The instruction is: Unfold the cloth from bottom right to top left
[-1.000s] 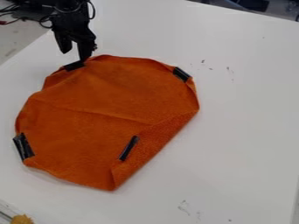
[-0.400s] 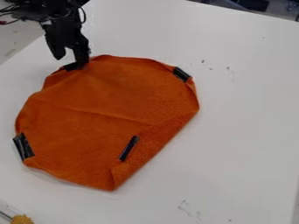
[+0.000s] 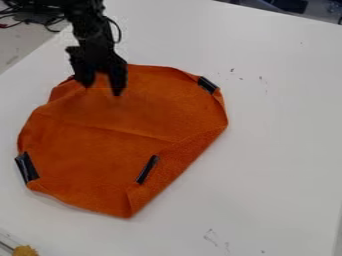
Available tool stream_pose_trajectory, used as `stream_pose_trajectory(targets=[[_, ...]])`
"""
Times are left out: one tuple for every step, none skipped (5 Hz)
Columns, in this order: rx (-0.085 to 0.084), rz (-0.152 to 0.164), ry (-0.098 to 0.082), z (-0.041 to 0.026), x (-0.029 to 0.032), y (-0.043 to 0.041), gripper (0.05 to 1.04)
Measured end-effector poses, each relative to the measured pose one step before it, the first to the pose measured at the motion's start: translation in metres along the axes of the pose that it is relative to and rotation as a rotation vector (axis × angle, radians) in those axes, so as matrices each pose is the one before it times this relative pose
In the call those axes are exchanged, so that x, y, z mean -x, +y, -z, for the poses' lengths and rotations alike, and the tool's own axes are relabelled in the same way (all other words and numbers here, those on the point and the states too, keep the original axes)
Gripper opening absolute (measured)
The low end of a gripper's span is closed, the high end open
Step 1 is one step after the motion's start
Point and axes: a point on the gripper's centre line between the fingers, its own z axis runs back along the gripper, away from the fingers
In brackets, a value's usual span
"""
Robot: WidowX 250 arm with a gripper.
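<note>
On your left, at the top corner, you can see dark cables (image 3: 27, 21). At the bottom left corner there is 1 small yellow-brown thing (image 3: 26, 250), and near it a thin rod (image 3: 7, 247); what they are, you cannot tell from here. A little to the right, 1 black strip (image 3: 27, 168) is on the left edge of the orange cloth (image 3: 120, 115).

Next, you find the gripper (image 3: 102, 89) above the upper left part of the cloth. It is released: its 2 fingers are apart and point down, with orange visible between them. You cannot tell whether the tips touch the cloth.

The cloth lies on the left and middle part of the white desk (image 3: 280, 150), with a soft crease across it. Its lower right side is turned inward in a long, rough-looking flap (image 3: 180, 155), and beside this lies another black strip (image 3: 147, 169), in a slant. Farther right, 1 more black strip (image 3: 208, 85) sits at the upper right edge. Past it, you see small dark marks (image 3: 260, 79) on the desk.
</note>
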Motion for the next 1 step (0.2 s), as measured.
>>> stream_pose_trajectory(targets=[[-0.0025, 0.0043, 0.0087, -0.00499, 0.00422, -0.02044, 0.999]])
